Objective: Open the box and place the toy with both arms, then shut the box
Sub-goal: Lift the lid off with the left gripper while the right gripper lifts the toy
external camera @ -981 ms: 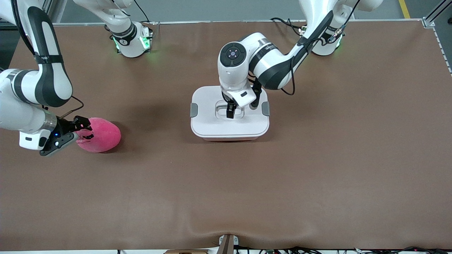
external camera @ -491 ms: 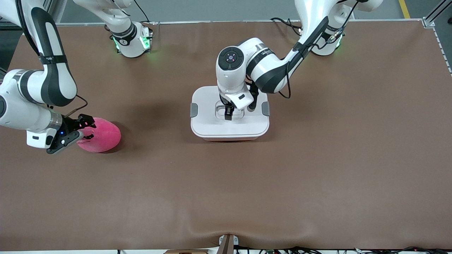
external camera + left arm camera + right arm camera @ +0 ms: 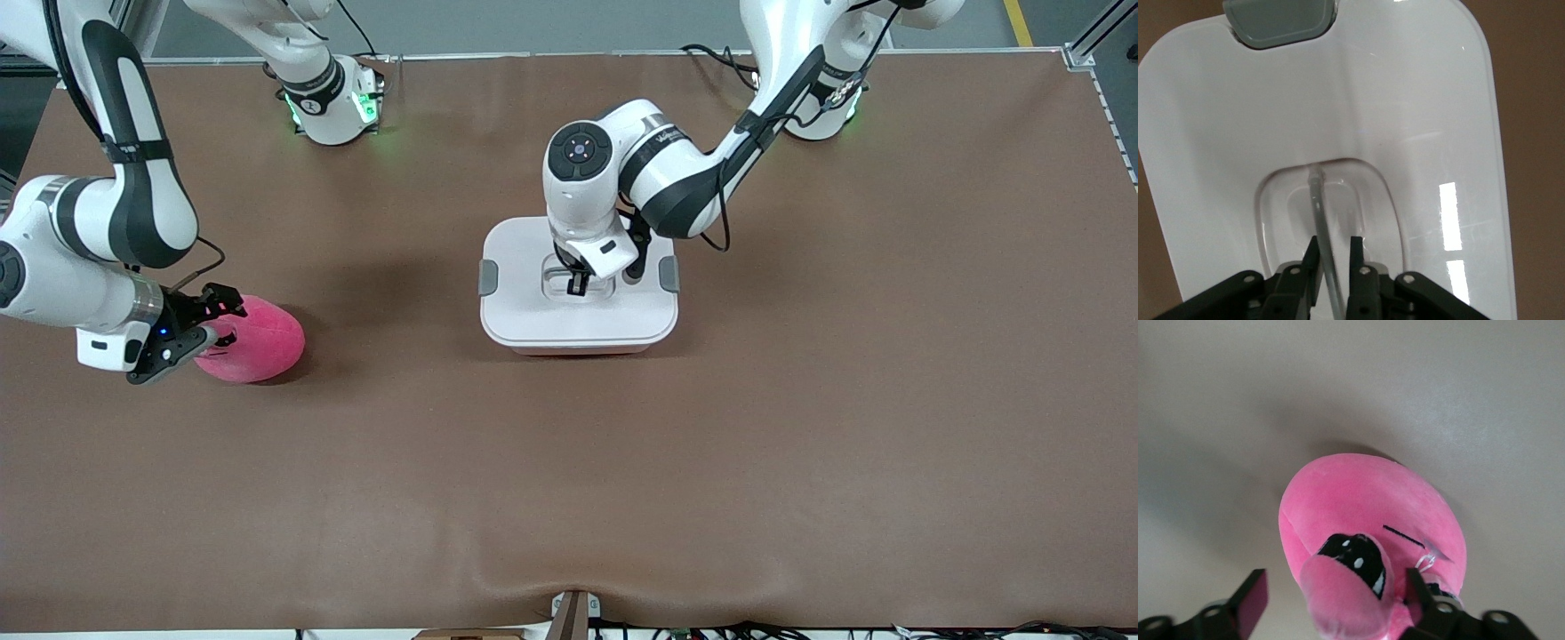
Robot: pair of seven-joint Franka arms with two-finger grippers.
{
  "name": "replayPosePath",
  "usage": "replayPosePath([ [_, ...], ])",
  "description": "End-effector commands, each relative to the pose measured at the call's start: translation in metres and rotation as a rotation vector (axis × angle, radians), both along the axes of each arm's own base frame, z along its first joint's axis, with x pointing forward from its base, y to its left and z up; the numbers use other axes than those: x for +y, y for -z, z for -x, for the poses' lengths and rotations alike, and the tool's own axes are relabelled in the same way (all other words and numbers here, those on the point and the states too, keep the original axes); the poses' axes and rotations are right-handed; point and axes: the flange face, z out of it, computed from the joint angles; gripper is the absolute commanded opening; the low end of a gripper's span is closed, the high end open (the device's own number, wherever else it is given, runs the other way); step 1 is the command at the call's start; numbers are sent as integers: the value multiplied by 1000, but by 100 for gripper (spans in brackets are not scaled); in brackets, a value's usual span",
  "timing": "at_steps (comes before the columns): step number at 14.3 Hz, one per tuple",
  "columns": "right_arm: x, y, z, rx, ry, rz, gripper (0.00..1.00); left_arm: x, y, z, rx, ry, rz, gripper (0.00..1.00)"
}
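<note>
The box point(image 3: 578, 322) stands mid-table, its white lid point(image 3: 1405, 100) on and a grey clip point(image 3: 488, 276) at each end. My left gripper point(image 3: 576, 286) is down in the lid's recess. Its fingers point(image 3: 1333, 241) stand close on either side of the clear handle point(image 3: 1317, 200), one pressed against it. The toy point(image 3: 262, 342), a pink plush egg, lies on the table toward the right arm's end. My right gripper point(image 3: 222, 322) is open at the toy's end that points away from the box. A pink nub with a dark eye point(image 3: 1358, 560) sits between its spread fingers point(image 3: 1337, 583).
The brown table cover point(image 3: 800, 400) has a raised fold near the front camera's edge point(image 3: 569, 578). A small bracket point(image 3: 573, 613) sits at that edge. Both arm bases point(image 3: 333, 107) stand along the edge farthest from the front camera.
My left gripper has sunk into the lid's recess and its fingers have closed in on the handle. My right gripper has edged onto the toy's end.
</note>
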Motion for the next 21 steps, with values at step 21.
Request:
replayPosePath([
  [21, 215, -134, -2, -188, -570, 24, 0, 99, -90, -72, -94, -40, -15, 0],
])
